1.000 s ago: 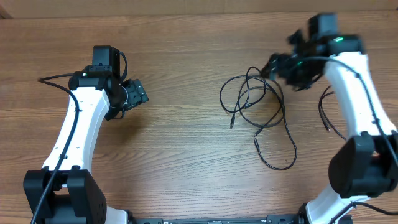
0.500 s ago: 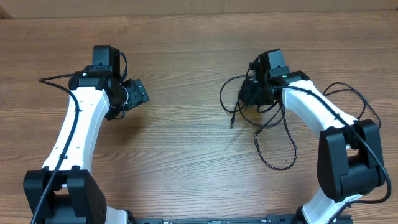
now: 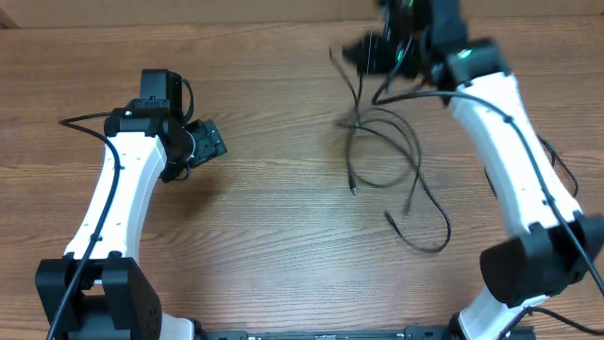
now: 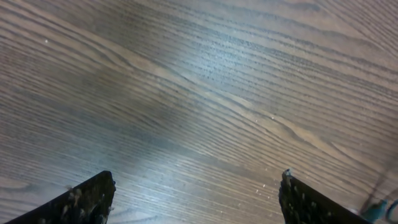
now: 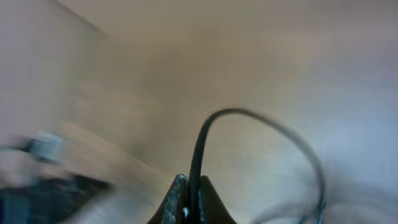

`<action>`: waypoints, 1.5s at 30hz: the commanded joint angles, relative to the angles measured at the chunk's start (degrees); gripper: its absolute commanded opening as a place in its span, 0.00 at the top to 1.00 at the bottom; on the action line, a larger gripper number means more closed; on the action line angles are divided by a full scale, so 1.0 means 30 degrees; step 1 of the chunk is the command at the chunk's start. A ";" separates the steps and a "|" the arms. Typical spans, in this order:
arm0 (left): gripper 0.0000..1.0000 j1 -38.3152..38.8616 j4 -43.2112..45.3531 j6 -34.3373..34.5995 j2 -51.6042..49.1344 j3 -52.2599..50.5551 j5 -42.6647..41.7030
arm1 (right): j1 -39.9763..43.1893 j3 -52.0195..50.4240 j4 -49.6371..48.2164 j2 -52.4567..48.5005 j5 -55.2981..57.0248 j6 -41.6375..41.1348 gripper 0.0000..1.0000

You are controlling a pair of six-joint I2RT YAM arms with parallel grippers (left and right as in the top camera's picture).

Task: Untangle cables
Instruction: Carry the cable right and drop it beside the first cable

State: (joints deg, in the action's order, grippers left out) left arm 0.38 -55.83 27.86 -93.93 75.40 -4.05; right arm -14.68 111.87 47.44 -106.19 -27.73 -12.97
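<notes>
On grained wood (image 3: 274, 236), thin looped cables (image 3: 352, 156)

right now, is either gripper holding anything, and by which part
The right gripper pinches a cable partway along its cord. The left gripper is open, holding nothing.

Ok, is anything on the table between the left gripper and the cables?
Nothing visible. In the overhead view only bare table lies between the open left gripper and the cables, and the left wrist view shows just wood grain between its fingers. The right gripper is shut on one of them near the far edge.
</notes>
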 commanded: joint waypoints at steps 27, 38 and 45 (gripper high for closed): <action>0.16 0.0007 0.0000 -0.0364 0.0102 0.0452 -0.0022 | 0.4721 1.1817 0.5450 0.0852 1.3865 0.0175 0.96; 0.16 0.0007 0.0066 -0.0357 0.0102 0.0444 -0.0109 | 1.0083 0.9143 1.1846 0.0816 1.9059 -0.3585 0.96; 0.16 0.0007 0.0066 -0.0357 0.0102 0.0452 -0.0146 | 1.1992 0.6186 1.1489 0.0816 1.8207 -0.3759 0.94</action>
State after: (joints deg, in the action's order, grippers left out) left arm 0.38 -55.75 27.86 -93.93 75.42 -4.05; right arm 20.51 132.57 82.94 -104.01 26.39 -22.87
